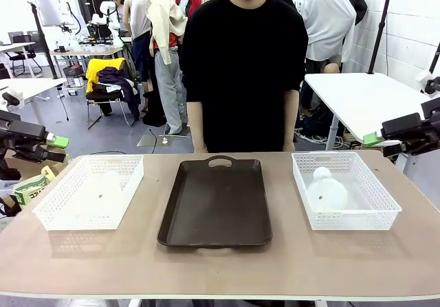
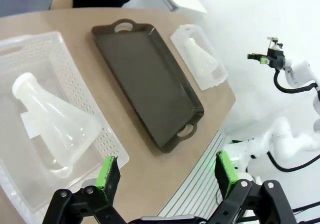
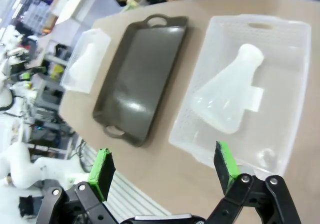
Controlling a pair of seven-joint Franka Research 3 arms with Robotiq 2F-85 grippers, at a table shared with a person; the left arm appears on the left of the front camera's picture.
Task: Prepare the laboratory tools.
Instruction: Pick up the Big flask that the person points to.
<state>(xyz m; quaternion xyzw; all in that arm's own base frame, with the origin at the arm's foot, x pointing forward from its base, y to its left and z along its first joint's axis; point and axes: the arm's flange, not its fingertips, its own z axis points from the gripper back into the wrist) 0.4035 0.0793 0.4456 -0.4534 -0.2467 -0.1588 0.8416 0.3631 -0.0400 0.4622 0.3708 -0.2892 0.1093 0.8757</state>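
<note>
With my left gripper (image 2: 166, 173) and right gripper (image 3: 164, 166) both gaping empty, and one frosted white conical flask (image 2: 55, 119) left of the dark brown rectangular tray (image 1: 216, 204) and the second flask (image 3: 227, 96) right of it, each lying tipped in white mesh baskets (image 1: 48, 211), I fear sloped walls squirting from the pads (image 2: 108, 171).

On the table (image 1: 206, 266), a brown tray (image 1: 214, 204) lies between the left basket (image 1: 75, 222) and right basket (image 1: 354, 221).

The right gripper (image 3: 162, 161) hangs wide open over the tan wooden table (image 3: 115, 26). Just past it, a frosted white conical flask (image 3: 227, 96) lies on its side in a white mesh plastic basket (image 3: 295, 38). A dark brown rectangular tray (image 3: 142, 76) sits beside that. Beyond the tray there's a second mesh basket (image 3: 102, 34), and the second frosted flask (image 3: 80, 68) inside it looks kinda blurry.
</note>
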